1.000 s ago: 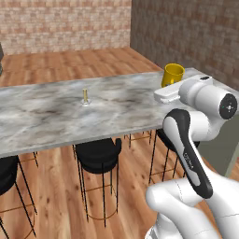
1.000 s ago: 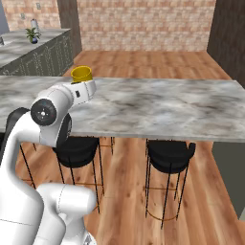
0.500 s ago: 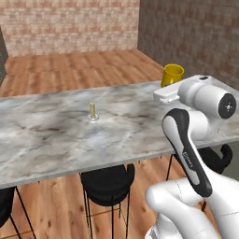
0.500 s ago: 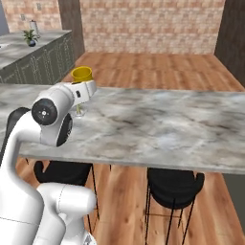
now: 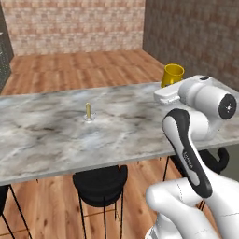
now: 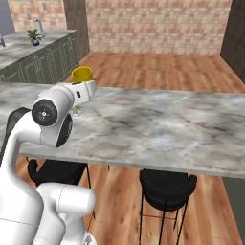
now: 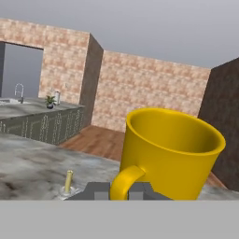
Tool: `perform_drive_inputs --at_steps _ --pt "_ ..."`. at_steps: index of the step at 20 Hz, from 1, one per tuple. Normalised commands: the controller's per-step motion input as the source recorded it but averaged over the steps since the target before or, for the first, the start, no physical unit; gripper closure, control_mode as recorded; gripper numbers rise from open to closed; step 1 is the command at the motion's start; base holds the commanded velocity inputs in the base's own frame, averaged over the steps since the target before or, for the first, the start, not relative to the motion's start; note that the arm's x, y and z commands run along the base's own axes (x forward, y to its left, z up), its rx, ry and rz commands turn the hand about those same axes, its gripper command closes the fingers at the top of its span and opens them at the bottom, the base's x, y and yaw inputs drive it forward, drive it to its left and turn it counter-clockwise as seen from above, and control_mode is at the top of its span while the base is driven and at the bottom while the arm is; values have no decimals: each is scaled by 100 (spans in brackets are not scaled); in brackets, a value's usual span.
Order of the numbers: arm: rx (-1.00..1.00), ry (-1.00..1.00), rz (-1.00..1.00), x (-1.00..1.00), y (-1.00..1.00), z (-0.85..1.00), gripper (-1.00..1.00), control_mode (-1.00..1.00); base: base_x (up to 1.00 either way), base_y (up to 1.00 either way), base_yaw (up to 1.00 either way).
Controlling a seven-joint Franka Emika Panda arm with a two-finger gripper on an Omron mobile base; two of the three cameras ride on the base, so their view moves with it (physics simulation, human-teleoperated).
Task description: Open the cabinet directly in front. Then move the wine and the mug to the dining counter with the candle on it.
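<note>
You are holding the mug (image 7: pixel 170 150) by its handle in the closed gripper (image 7: pixel 120 191), above the dining counter (image 5: pixel 42 140), candle (image 7: pixel 68 181) just beside

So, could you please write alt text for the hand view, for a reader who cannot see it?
A yellow mug sits close up, its handle between the closed jaws. Behind it lie the marble dining counter with a thin candle, and brick walls.

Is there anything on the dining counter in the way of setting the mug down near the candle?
Nothing visible. The gripper holds the mug by its handle above the dining counter. The marble between it and the candle is bare.
</note>
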Motion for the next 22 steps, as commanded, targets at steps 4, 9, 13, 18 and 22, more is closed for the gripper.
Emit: perform_drive_inputs --at_steps 4,9,13,18,22 --pt "0 0 0 0 0 0 100 100 13 -18 6" --pt "1 3 7 15 -11 0 100 -100 3 -4 1" --pt "-2 9 17 33 1 0 100 -100 0 0 0" --pt "-6 8 24 8 1 -16 100 -100 0 0 0" --pt "-12 13 25 3 12 -31 100 -100 0 0 0"
